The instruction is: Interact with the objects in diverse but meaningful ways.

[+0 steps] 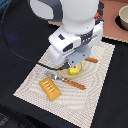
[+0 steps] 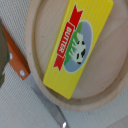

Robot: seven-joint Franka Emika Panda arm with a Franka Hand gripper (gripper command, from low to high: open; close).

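1. The yellow butter box point(image 2: 77, 45) lies flat on the round plate point(image 2: 37, 30), directly below the gripper point(image 1: 75, 64).
2. Jaw state cannot be determined; the arm hides them.
3. The orange ridged block point(image 1: 50, 88) sits untouched on the mat; grasping likely remains.

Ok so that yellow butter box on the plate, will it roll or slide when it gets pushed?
The butter box has flat faces and lies flat, so it probably slides rather than rolls. The plate looks smooth, so it may skid easily. Being a toy, it is likely light and stiff.
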